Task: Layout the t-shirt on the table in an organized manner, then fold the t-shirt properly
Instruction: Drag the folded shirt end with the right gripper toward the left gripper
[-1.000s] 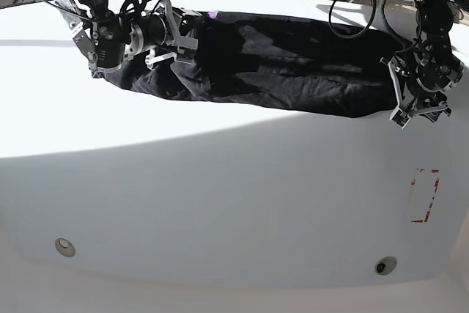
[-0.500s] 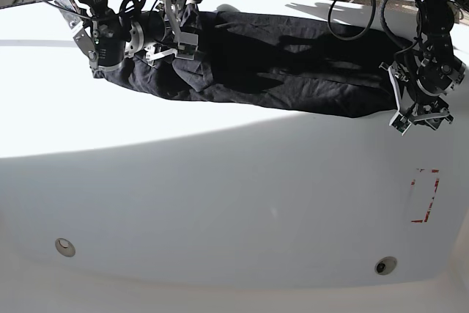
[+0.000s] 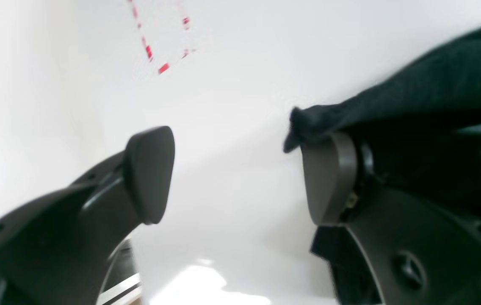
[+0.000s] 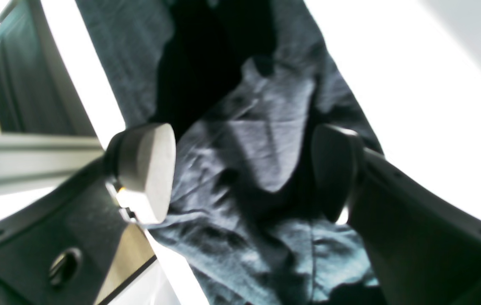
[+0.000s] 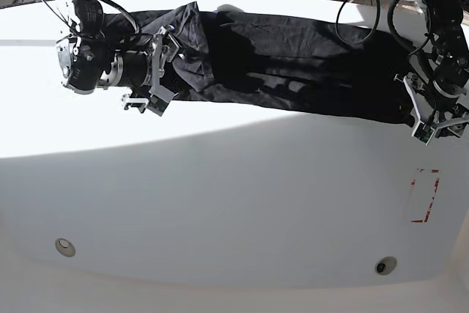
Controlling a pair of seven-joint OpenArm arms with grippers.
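"While the black t-shirt (image 5: pixel 300 49) lies wrinkly along the table's (image 5: pixel 220 196) far side, what is the robot doing?"

"Spreading it, I think. Both the left gripper (image 3: pixel 238 180) and right gripper (image 4: pixel 244 173) are wide apart."

"What next?"

"They should pinch its edges and pull it flat."

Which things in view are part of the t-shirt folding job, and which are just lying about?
Job:
- wrinkled black cloth t-shirt
- smooth white tabletop

Not needed, as far as I can judge:
- red dashed rectangle mark
- left-hand round metal disc
- right-hand round metal disc
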